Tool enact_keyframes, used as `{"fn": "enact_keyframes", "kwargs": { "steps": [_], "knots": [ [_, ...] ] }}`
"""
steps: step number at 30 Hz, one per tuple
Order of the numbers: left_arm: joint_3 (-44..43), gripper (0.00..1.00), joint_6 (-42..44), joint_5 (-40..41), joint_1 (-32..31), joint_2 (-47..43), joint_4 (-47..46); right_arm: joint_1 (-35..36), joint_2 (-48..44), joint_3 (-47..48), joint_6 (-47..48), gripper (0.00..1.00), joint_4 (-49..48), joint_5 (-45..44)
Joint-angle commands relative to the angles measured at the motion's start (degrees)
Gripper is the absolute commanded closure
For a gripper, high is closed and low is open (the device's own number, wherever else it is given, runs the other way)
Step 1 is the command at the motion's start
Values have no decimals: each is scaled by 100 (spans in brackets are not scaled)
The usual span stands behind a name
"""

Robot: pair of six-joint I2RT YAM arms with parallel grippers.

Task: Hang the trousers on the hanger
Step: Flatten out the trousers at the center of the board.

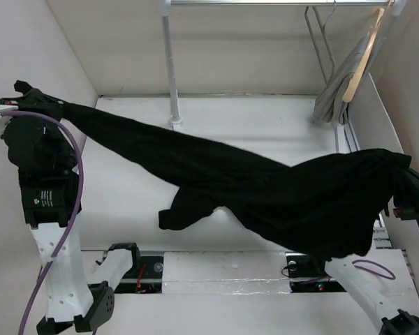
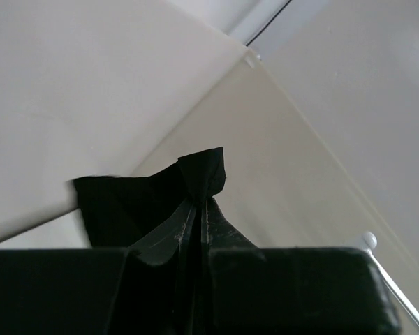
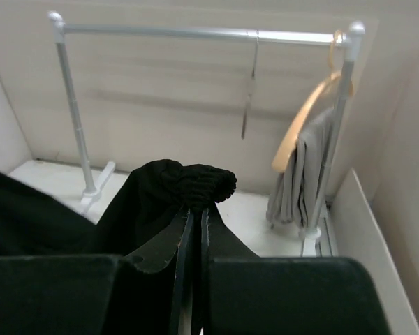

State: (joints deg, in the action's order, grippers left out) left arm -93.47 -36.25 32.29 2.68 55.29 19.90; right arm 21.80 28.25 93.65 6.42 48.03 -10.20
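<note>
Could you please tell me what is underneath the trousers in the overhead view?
White table shows around the trousers, which are stretched across it. The table directly beneath them and the upper part of the right arm are covered by the cloth.

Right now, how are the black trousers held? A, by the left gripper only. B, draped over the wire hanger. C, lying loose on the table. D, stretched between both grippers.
D: the left gripper and the right gripper each pinch a bunch of the trousers, which span between them, while the wire hanger hangs bare on the rail.
</note>
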Motion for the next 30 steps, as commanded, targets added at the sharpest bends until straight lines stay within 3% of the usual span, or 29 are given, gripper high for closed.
{"fn": "enact_keyframes", "kwargs": {
  "steps": [1, 4, 8, 11, 14, 18, 23, 28, 30],
  "knots": [
    [-22, 100, 267, 488, -39, 140, 199, 420, 85, -688, -165, 94, 849, -1001],
    [188, 100, 461, 427, -162, 228, 75, 1000, -39, -1687, -490, 92, 542, -1764],
    [865, 100, 523, 23, -162, 754, 5, 1747, 154, -2306, -843, 92, 164, -2846],
    [1313, 100, 584, -494, 266, 1369, -74, 1986, 285, -2666, -826, 91, -284, -3225],
    [1034, 100, 864, -707, 330, 2300, 21, 1986, 514, -2720, -721, 91, -628, -3190],
    [-509, 100, 936, -803, 435, 3565, 426, 1986, 1049, -2790, -317, 91, -1425, -3260],
    [-2358, 100, 654, -1444, 699, 4982, 1235, 1093, 1674, -2527, 404, 91, -2340, -3323],
    [-2430, 100, 479, -1981, 848, 5551, 1015, -656, 2420, -2675, 344, 90, -3369, -1673],
    [-2500, 100, 487, -2042, 901, 5938, 928, -1768, 3444, -2807, 142, 88, -3685, -483]
  ]
}}
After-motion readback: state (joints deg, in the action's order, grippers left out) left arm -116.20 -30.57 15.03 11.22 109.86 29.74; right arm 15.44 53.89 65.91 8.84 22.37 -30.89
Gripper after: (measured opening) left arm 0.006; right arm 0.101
